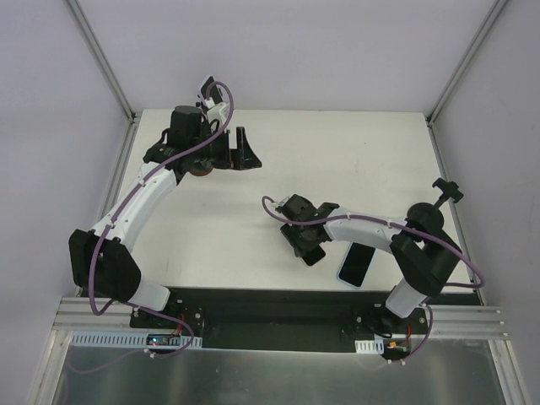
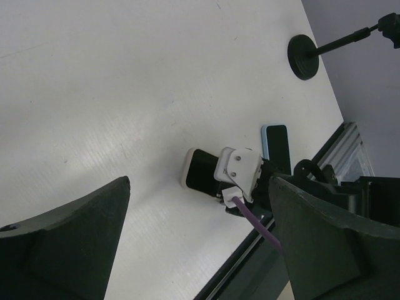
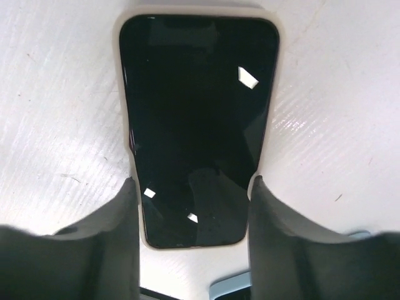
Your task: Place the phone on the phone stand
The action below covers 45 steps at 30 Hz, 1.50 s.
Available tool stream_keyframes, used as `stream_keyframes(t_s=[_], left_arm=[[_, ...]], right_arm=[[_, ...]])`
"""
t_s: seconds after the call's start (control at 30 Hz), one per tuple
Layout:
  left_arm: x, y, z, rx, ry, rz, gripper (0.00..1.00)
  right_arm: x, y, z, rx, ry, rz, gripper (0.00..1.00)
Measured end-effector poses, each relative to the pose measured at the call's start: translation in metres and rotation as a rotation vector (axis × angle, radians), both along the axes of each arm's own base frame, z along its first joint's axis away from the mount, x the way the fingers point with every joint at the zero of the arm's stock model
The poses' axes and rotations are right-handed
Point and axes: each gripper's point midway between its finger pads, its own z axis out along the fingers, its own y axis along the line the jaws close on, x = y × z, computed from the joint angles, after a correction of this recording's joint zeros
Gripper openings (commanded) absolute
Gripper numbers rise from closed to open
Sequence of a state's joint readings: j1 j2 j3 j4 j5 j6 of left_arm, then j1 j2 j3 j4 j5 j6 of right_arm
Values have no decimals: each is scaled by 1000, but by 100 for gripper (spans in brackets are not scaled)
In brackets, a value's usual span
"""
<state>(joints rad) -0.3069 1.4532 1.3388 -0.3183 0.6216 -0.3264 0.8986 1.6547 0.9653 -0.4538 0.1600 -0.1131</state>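
Note:
A phone (image 3: pixel 197 119) with a black screen and a cream case lies flat on the white table; it also shows in the left wrist view (image 2: pixel 199 169). My right gripper (image 3: pixel 192 184) is half open, closing and low over it, with one finger on each side of its near end, close to its edges. In the top view the right gripper (image 1: pixel 305 245) hides most of that phone. The black phone stand (image 1: pixel 445 189) is at the right edge, its round base (image 2: pixel 304 56) on the table. My left gripper (image 1: pixel 245 152) is open and empty high over the table, a little left of the middle.
A second phone in a light blue case (image 1: pixel 356 263) lies just right of my right gripper near the table's front edge; it also shows in the left wrist view (image 2: pixel 276 147). White walls enclose the table (image 1: pixel 337 160).

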Motion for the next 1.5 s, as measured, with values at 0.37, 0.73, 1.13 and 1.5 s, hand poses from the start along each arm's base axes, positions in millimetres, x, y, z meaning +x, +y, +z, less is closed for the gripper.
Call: stream_keyframes(t_s=[0.37,0.73,1.13,1.5], left_arm=[[1,-4,-12,-4,39,-18,91],[0,-7,-19,-18,68,-37,94],[1,-8,-17,-23,65,-34,94],[1,-8,-17,-25,63,-36,94]], right_arm=[[11,2,10,70,-111,-20,0],[8,3,42,200,-167,-34,100],[14,-10,10,175,-9,-102,100],[18,3,-1,99,16,-102,100]])
